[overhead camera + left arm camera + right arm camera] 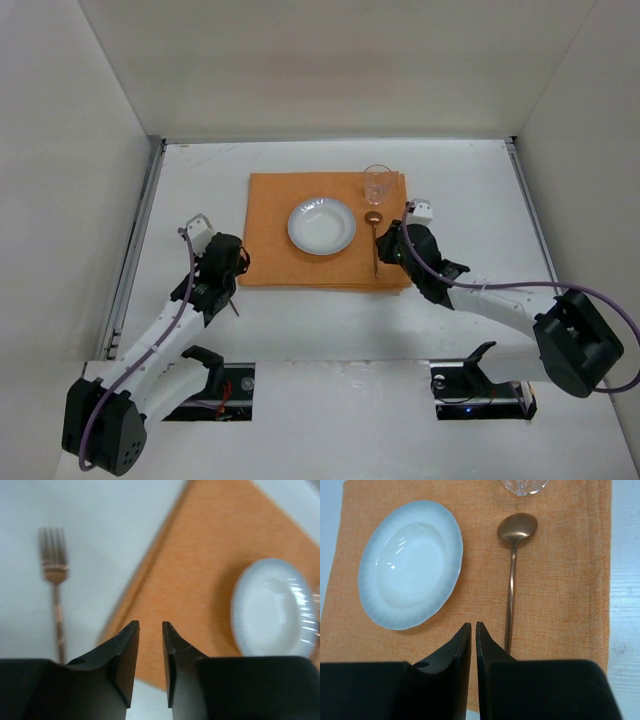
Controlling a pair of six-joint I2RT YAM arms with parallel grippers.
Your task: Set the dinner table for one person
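Everything rests on the large flat white rectangular surface (460, 180), which spreads beneath both arms. On it an orange rectangular cloth mat (270, 205) carries a round white ceramic plate (321, 226), a copper-coloured metal spoon (510, 595) to the plate's right, and a clear drinking glass (377, 185) beyond the spoon's bowl. A copper-coloured metal fork (55, 595) lies off the mat on bare surface, to the left of the left hand (150, 625), its long axis running away from the wrist camera, tines farthest. That hand is released, narrowly parted and holding nothing. The right hand (472, 625) is all but clenched and empty beside the spoon's handle. The left arm is nearer the fork, so shifting it probably falls to that arm.
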